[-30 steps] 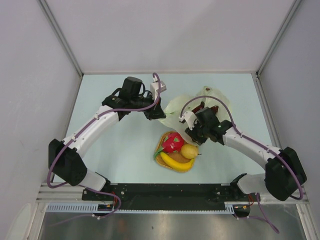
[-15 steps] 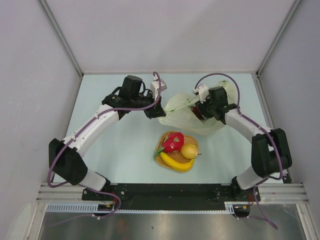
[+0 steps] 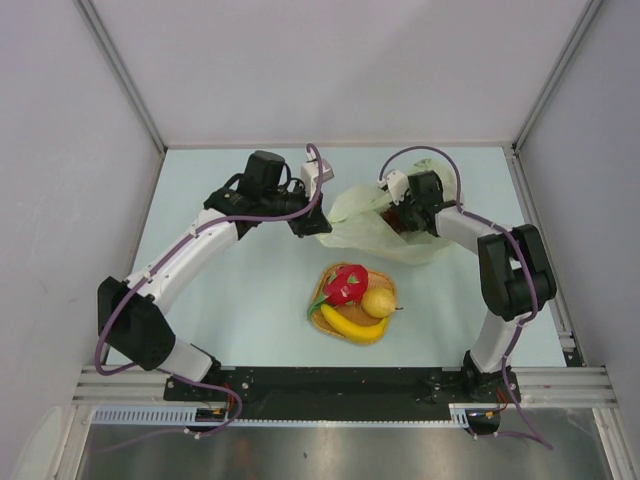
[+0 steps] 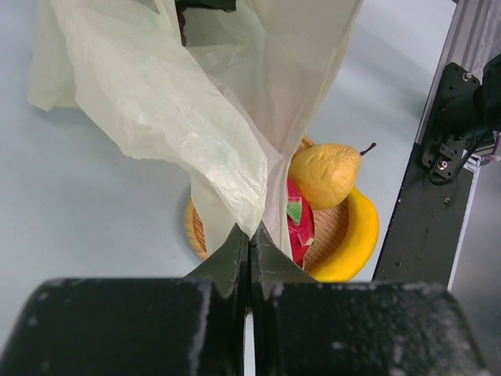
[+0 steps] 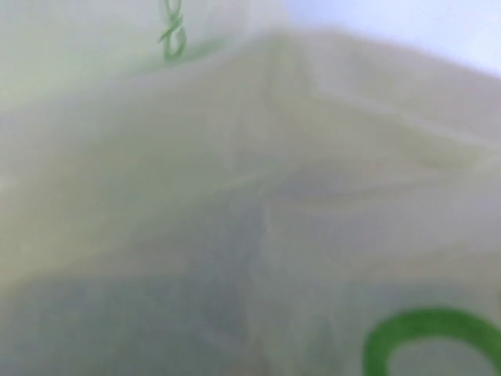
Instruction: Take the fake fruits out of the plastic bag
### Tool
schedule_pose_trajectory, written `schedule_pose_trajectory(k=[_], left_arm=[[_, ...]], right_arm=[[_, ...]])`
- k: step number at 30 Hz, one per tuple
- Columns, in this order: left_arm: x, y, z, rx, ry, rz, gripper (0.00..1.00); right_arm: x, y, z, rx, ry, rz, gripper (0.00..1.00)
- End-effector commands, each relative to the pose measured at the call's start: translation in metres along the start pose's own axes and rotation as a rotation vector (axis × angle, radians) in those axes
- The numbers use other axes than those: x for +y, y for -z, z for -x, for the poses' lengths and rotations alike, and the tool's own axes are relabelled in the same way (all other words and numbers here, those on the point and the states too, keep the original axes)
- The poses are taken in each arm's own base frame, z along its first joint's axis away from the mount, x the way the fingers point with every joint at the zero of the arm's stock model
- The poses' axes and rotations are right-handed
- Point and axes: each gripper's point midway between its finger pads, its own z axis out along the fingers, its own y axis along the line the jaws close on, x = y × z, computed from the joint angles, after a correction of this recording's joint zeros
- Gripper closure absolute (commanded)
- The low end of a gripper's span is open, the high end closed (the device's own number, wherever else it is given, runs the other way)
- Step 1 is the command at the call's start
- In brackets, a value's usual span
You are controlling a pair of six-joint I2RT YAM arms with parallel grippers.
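Since a second ago the right arm [image 3: 505, 270] has swung away from the fruit pile, folded back on itself and gone to the far side of the bag. Nothing else but the bag has shifted.

The pale worktop [image 3: 230, 300] carries everything. The left arm [image 3: 190, 250] reaches across it from the left. The plastic bag [image 3: 370, 225] lies crumpled at mid-worktop, and its near-left edge is lifted. The left pincer [image 4: 249, 235] has its jaws pressed together on a pinch of that film, probably to hold the mouth up and keep the bag from sliding while the other arm works inside.

The right pincer [image 3: 402, 216] sits at or in the bag's opening. Its wrist camera shows only blurred film with green print, so I cannot tell what, if anything, its nearly closed jaws hold.

Nearer the bases, clear of the bag, lies the orange woven mat [image 3: 316, 318]. Three fruits are already out and resting on it, touching one another: the dragon fruit [image 3: 346, 284], the banana [image 3: 352, 326] and the pear [image 3: 378, 302].

A dark reddish patch beside the right pincer may be the grape bunch [image 3: 403, 226], apparently the last piece to come out. The loose, clinging film is the main obstacle, because it hides the fruit and could get caught in the grip with it.
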Motion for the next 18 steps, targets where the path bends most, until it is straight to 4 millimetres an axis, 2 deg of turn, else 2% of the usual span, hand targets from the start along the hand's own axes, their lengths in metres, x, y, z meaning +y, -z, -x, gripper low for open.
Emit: schedule_pose_trajectory(k=[1, 4, 9, 13, 18], left_arm=[[-0.006, 0.005, 0.015, -0.042, -0.053, -0.009, 0.99], [-0.003, 0.002, 0.013, -0.035, -0.049, -0.01, 0.99], [0.001, -0.007, 0.013, -0.028, -0.024, -0.014, 1.0], [0.006, -0.012, 0.015, -0.03, -0.016, -0.009, 1.0], [0.012, -0.017, 0.018, -0.039, 0.014, 0.004, 1.0]], right_arm=[[-0.024, 0.015, 0.051, -0.147, 0.025, -0.011, 1.0], [-0.034, 0.053, 0.099, -0.278, -0.002, 0.003, 1.0], [-0.027, 0.107, 0.137, -0.379, -0.062, 0.061, 1.0], [-0.016, 0.142, 0.146, -0.407, -0.078, 0.099, 1.0], [-0.003, 0.17, 0.153, -0.438, -0.066, 0.131, 1.0]])
